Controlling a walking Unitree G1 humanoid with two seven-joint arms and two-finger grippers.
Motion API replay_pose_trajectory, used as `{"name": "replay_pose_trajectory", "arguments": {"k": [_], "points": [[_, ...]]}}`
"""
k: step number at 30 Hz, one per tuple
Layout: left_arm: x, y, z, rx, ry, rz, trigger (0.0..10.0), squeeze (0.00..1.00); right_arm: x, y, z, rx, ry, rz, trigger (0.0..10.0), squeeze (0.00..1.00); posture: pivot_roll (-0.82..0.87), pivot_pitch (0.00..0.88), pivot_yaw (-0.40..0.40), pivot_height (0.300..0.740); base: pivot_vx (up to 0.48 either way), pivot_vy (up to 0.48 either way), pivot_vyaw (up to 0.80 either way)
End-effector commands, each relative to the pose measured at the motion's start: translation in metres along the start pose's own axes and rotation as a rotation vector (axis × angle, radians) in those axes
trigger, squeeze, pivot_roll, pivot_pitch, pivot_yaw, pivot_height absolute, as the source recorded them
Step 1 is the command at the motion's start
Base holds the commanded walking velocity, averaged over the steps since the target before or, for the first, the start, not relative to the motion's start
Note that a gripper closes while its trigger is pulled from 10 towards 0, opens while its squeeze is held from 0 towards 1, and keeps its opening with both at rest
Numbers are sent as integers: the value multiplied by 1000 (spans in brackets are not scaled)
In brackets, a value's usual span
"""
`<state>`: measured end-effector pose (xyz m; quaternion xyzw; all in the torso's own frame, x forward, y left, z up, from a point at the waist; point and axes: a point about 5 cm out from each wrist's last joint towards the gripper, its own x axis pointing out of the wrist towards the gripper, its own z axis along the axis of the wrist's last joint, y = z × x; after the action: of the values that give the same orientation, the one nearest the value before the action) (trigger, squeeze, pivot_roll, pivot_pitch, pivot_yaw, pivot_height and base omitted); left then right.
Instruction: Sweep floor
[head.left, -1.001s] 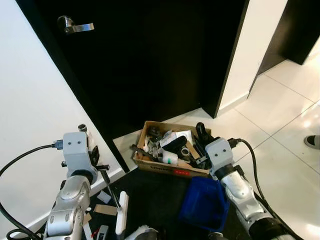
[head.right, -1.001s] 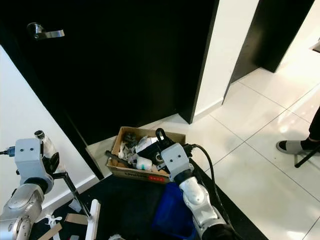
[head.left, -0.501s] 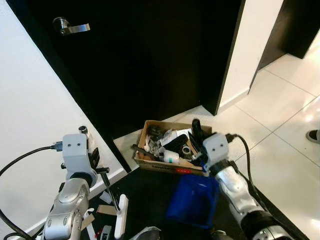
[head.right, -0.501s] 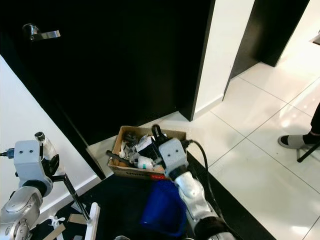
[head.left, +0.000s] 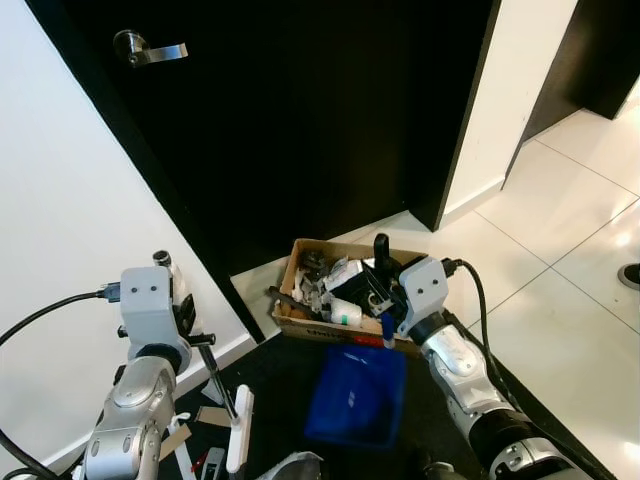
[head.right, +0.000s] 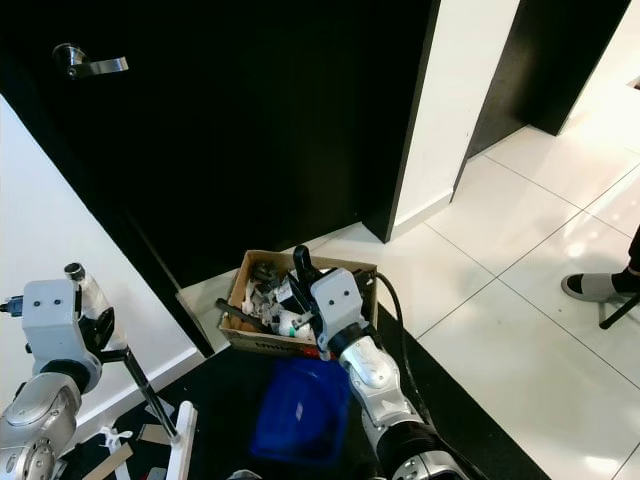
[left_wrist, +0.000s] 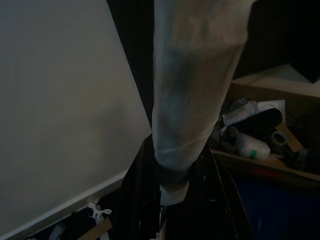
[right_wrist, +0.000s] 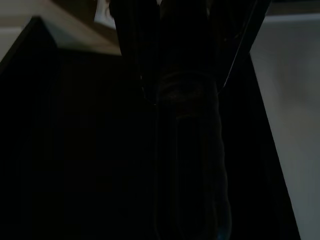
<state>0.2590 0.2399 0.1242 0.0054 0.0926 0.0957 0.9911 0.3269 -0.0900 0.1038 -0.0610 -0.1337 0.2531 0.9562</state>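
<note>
A blue dustpan (head.left: 355, 395) hangs tilted over the black mat (head.left: 285, 385), just in front of a cardboard box (head.left: 312, 329) full of rubbish. My right gripper (head.left: 380, 300) is shut on the dustpan's dark handle, close over the box's front edge. My left gripper (head.left: 188, 312) is shut on the pale handle (left_wrist: 190, 100) of a broom. The broom's dark shaft (head.left: 215, 375) runs down to a white brush head (head.left: 240, 430) on the floor by the white wall.
Scraps of paper and cardboard (head.left: 210, 415) lie on the mat near the brush head. A black door (head.left: 300, 120) with a lever handle (head.left: 150, 50) stands behind the box. White tiles (head.left: 560, 300) spread to the right, where a person's foot (head.right: 590, 288) stands.
My right gripper has swung left toward the box, carrying the dustpan left over the mat. The left arm and broom have hardly moved. The camera has shifted a little.
</note>
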Motion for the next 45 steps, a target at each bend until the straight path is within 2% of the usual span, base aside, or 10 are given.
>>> {"name": "replay_pose_trajectory", "arguments": {"k": [1,12,20,31,32,33,37,38,44,45], "points": [[-5,11,4,33,-13,34,10000,0,-4,7,-6,51,12,-9,10000,0,179,245,117,740,0,0,0],[-5,13,6,43,-13,29,10000,0,-3,4,-6,4,8,-3,10000,0,181,248,129,740,0,0,0],[-5,12,7,43,-11,25,10000,0,-4,-16,0,-128,3,22,10000,0,178,249,129,740,0,0,0],[-6,14,8,49,-7,23,10000,0,-13,-6,-12,-124,47,38,10000,0,188,262,138,740,0,0,0],[-7,14,7,50,-6,23,10000,0,-14,-6,-13,-123,48,40,10000,110,188,262,138,740,0,0,0],[-6,15,7,51,-5,24,10000,0,-14,-5,-13,-122,49,41,10000,369,188,262,138,740,0,0,0],[-7,15,7,52,-3,25,10000,0,-14,-5,-13,-126,52,43,10000,525,189,264,139,740,0,0,0],[-7,15,7,52,-3,24,10000,0,-14,-5,-13,-126,54,45,10000,1000,189,264,139,740,0,0,0],[-5,13,7,47,-3,20,10000,0,-14,-9,-13,-132,60,42,10000,1000,183,258,137,740,0,0,0],[-4,12,6,45,-3,18,10000,0,-14,-10,-14,-149,68,39,10000,506,168,249,133,740,0,0,0]]}}
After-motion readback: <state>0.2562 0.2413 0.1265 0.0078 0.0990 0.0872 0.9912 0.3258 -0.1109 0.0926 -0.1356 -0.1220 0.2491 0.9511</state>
